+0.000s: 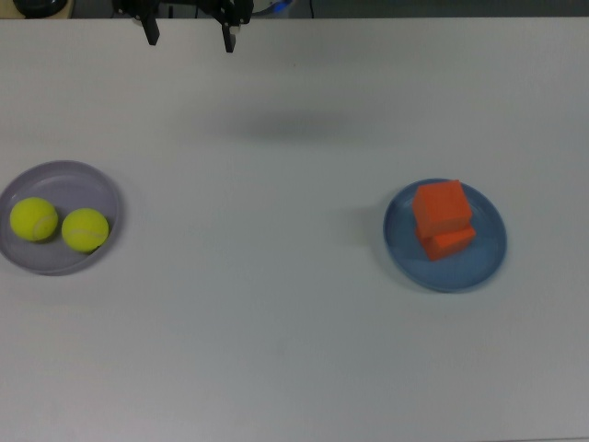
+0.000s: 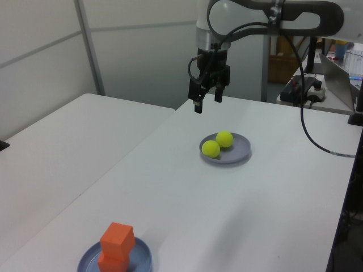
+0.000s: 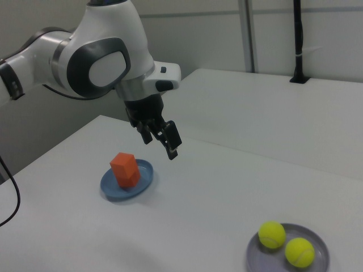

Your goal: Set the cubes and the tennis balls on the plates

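The tool (image 2: 206, 100) is being held high above the far edge of the table (image 1: 294, 350), its two fingers spread apart and nothing carried between them; it is judged to be parked clear because nothing is left to pick up. The two tennis balls (image 1: 60, 226) are being kept side by side, not quite touching, on the lavender plate (image 1: 101, 189) at the top view's left. The two orange cubes (image 1: 442, 219) are being kept stacked, the upper one sitting slightly askew, on the blue plate (image 1: 488, 262) at the top view's right, well apart from the balls. No brand, label or writing is being shown legibly on any item.
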